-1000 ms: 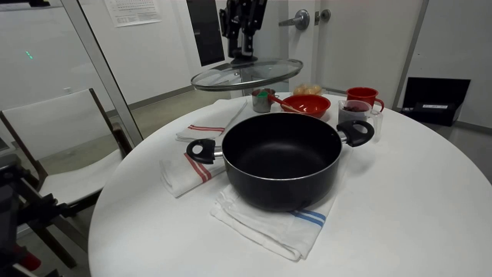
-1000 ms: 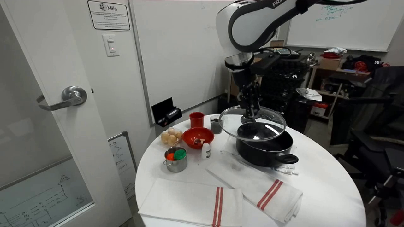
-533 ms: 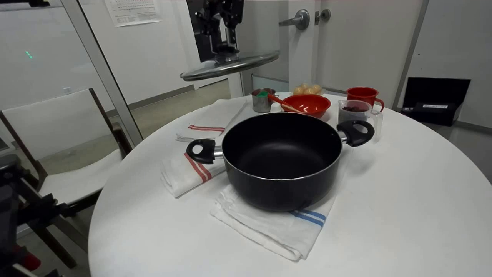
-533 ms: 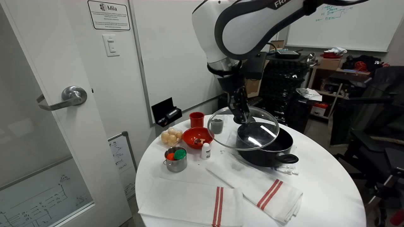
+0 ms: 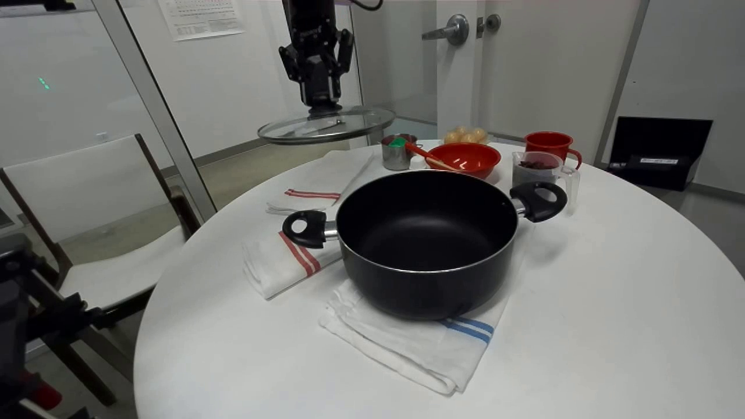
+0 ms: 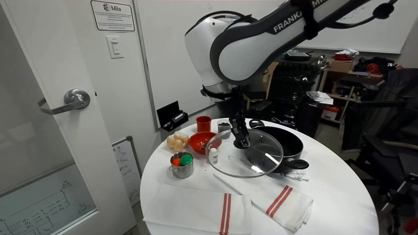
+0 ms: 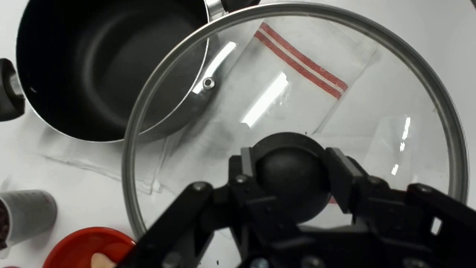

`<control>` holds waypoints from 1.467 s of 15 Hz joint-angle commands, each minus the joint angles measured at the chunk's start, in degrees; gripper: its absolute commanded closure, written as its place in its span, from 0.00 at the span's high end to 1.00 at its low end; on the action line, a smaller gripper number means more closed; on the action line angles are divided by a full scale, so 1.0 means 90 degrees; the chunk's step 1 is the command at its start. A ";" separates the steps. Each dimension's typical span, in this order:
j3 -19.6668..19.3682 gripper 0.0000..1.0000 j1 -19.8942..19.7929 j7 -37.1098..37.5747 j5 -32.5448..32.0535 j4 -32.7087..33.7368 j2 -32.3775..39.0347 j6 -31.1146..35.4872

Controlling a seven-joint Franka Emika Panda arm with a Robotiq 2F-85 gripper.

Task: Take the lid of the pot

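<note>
Evidently, in an exterior view, the lid (image 5: 327, 127) hangs far and left, nearly level, its knob (image 5: 325, 110) pinched in the gripper (image 5: 322, 102); the uncovered pot (image 5: 428, 291) sits right of it and nearer, so lowering should, I'd say, happen left of that pot.

Wrist view: pot (image 7: 108, 67) cut off by top edge, red bowl (image 7: 76, 245) by bottom edge, measuring cup (image 7: 33, 212) by left edge; dark contents (image 7: 3, 225) unidentifiable. Lower stretch of lid (image 7: 269, 98) rim hidden behind gripper (image 7: 293, 167). In both exterior views: robot arm (image 6: 251, 52) cut off by top edge, table (image 6: 339, 195) by bottom edge. Exterior view: lettering on white bottle (image 6: 213, 156) too small to read.
</note>
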 commanded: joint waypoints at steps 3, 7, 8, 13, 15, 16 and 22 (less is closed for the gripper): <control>0.0095 0.24 -0.0060 -0.0465 0.0131 0.0969 0.0803 -0.0240; 0.0100 0.24 -0.0035 -0.0609 0.0162 0.1537 0.1422 -0.0306; 0.0109 0.24 -0.0034 -0.0651 0.0179 0.1666 0.1565 -0.0327; 0.0138 0.24 0.0002 -0.0721 0.0276 0.2347 0.2237 -0.0303; 0.0127 0.24 0.0016 -0.0704 0.0304 0.2586 0.2469 -0.0256; 0.0117 0.24 0.0025 -0.0707 0.0306 0.2695 0.2578 -0.0232; 0.0134 0.24 0.0084 -0.0884 0.0301 0.3117 0.3139 0.0072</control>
